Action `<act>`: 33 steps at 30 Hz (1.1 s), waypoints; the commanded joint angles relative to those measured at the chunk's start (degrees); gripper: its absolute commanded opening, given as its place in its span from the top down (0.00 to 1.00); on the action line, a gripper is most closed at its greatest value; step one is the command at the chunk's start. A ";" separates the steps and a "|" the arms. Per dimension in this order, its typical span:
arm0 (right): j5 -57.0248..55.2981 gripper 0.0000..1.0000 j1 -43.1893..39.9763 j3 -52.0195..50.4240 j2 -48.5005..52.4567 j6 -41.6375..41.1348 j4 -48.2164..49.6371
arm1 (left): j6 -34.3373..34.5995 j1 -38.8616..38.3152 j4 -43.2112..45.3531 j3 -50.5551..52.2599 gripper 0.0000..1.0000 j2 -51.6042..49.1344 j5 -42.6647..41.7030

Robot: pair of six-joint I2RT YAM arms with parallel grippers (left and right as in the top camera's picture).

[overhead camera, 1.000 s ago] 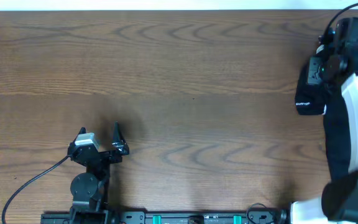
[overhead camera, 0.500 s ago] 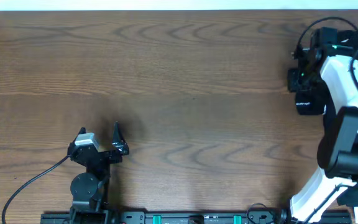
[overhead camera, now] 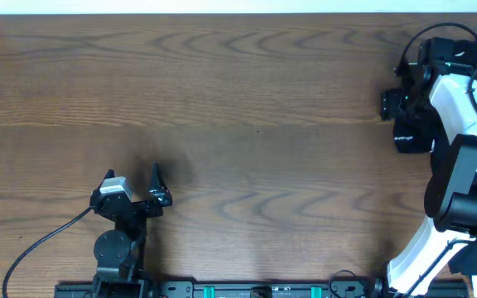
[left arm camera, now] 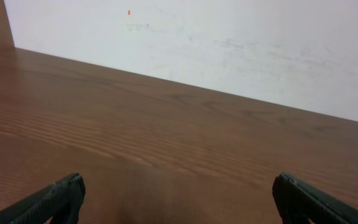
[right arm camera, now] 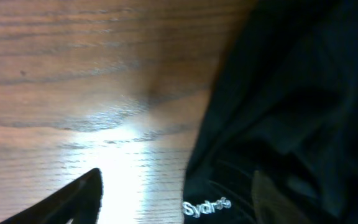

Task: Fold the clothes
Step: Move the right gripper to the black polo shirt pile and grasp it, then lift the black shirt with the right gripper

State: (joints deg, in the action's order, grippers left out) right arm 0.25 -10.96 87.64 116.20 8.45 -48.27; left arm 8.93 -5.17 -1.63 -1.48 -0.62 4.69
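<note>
Firstly, right hand: the fingers were recorded as spread, one over bare wood and the other over black fabric, with nothing pinched. Beneath it, the black shirt was noted lying bunched at the far right edge of the desk, a small white logo turned up near its edge. Secondly, left hand: the fingers were recorded as spread wide and empty, raised above the near left of the desk and well apart from the shirt. A black cable was noted trailing beside its arm. A white wall was noted beyond the desk's far edge.
</note>
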 commanded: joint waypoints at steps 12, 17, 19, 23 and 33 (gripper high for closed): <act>3.67 0.75 -0.42 -2.97 1.88 0.20 3.98 | -0.76 -0.28 -2.01 1.25 0.02 0.35 0.72; -2.84 0.74 -0.70 -5.27 1.90 -2.14 4.61 | -0.76 -0.28 -2.01 1.25 0.02 0.35 0.72; -4.57 0.72 -1.14 -6.05 1.88 -2.47 4.70 | -0.76 -0.28 -2.01 1.25 0.02 0.35 0.72; -7.89 0.75 -2.67 -7.48 1.90 -4.81 5.33 | -0.76 -0.28 -2.01 1.25 0.02 0.35 0.72; -7.30 0.61 -5.05 -7.45 1.77 -5.75 4.81 | -0.76 -0.28 -2.01 1.25 0.02 0.35 0.72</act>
State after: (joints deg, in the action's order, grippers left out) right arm -6.33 -15.77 80.47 117.73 3.64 -43.29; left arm 8.93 -5.17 -1.63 -1.48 -0.62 4.71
